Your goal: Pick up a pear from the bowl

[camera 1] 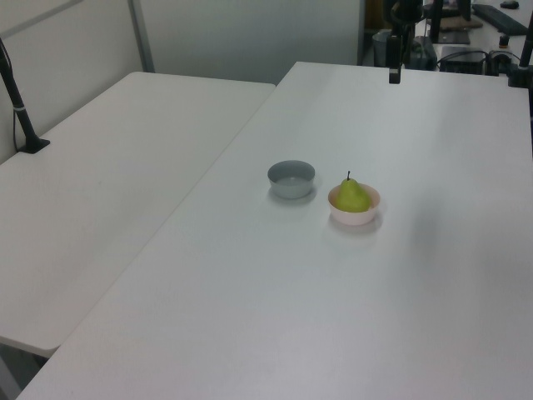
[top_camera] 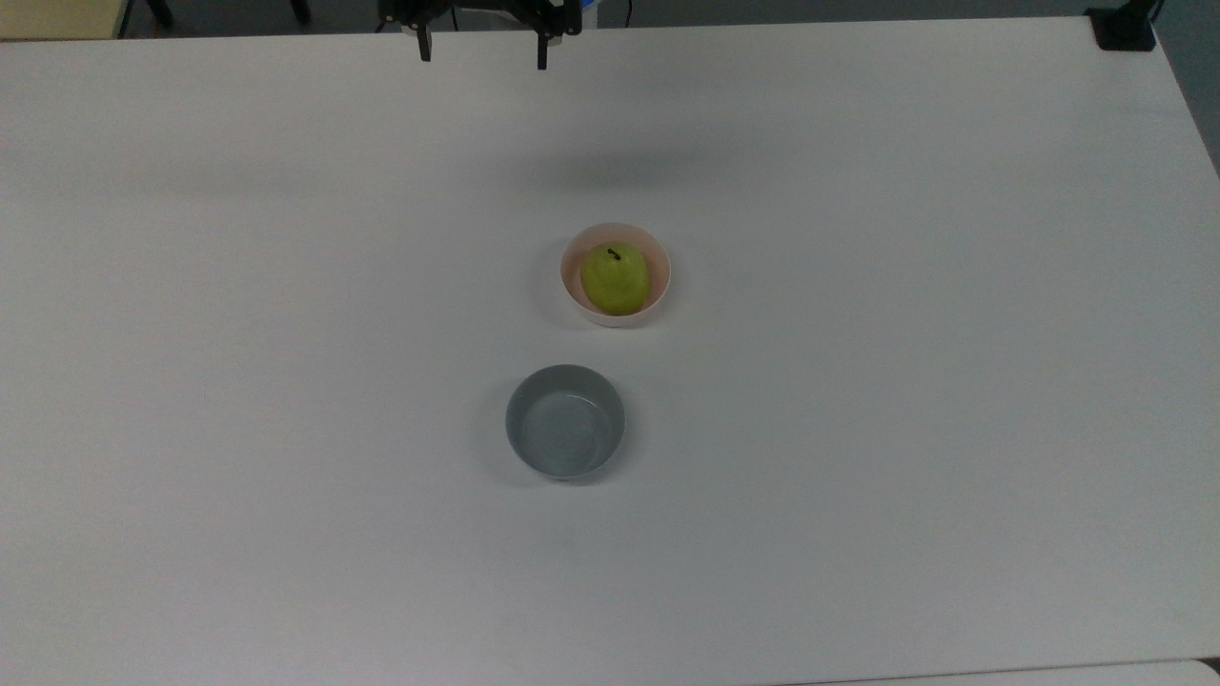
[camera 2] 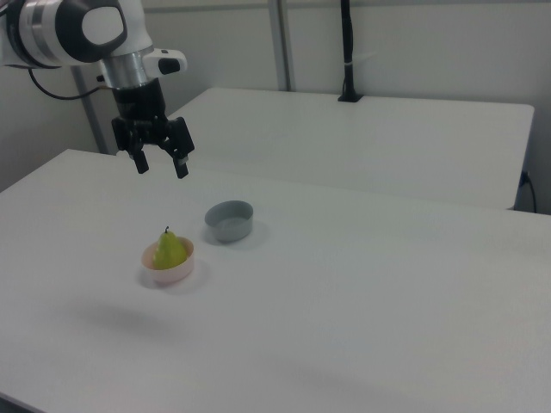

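Pear [top_camera: 616, 278] sits in the pink bowl [top_camera: 615, 318], gripper [top_camera: 483, 50] hanging high and apart from it.

Stem up, the pear rests inside the bowl near the middle of the white table [top_camera: 858, 429], and in the top view the gripper is way up at about 11 o'clock from the fruit, right at the table's far edge. Its two black fingers are spread wide with nothing between them. In the right view the gripper [camera 2: 160, 164] hovers above the table, at roughly 12 o'clock over the pear [camera 2: 170, 250] and well clear of it. A grey bowl [top_camera: 565, 421] stands near the pink one, at about 7 o'clock from it in the top view, not touching.
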`<state>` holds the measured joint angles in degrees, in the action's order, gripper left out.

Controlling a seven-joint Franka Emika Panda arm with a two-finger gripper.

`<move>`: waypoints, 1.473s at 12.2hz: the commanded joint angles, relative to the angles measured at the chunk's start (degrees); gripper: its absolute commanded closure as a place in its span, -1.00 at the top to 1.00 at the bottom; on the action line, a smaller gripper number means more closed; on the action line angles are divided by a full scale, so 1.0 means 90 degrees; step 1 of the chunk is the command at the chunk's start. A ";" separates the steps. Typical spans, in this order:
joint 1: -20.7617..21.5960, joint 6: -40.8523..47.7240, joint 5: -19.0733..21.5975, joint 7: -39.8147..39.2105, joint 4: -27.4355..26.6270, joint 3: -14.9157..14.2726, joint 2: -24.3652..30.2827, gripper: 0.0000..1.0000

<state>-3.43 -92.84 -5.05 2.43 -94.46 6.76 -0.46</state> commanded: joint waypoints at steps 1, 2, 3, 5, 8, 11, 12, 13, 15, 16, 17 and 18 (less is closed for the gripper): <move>0.0029 0.0081 0.0131 -0.0192 0.0036 -0.0077 0.0051 1.00; 0.0039 0.0081 0.0131 -0.0192 0.0036 -0.0077 0.0051 1.00; 0.0039 0.0081 0.0131 -0.0192 0.0036 -0.0077 0.0051 1.00; 0.0039 0.0081 0.0131 -0.0192 0.0036 -0.0077 0.0051 1.00; 0.0039 0.0071 0.0131 -0.0192 0.0036 -0.0067 0.0051 1.00; 0.0039 0.0042 0.0122 -0.0192 0.0036 -0.0067 0.0032 1.00; 0.0039 -0.0054 0.0131 -0.0192 0.0026 -0.0058 0.0022 1.00; 0.0039 -0.0113 0.0131 -0.0192 0.0036 -0.0058 0.0003 1.00; 0.0058 -0.0114 0.0131 -0.0192 0.0026 -0.0028 -0.0007 1.00; 0.0088 -0.0124 0.0131 -0.0192 0.0026 -0.0009 -0.0017 1.00; 0.0098 -0.0124 0.0141 -0.0192 0.0026 0.0040 -0.0046 1.00; 0.0156 -0.0162 0.0141 -0.0192 0.0026 0.0050 -0.0104 1.00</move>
<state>-3.03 -93.06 -4.99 2.23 -94.44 7.03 -0.61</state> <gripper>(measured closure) 0.000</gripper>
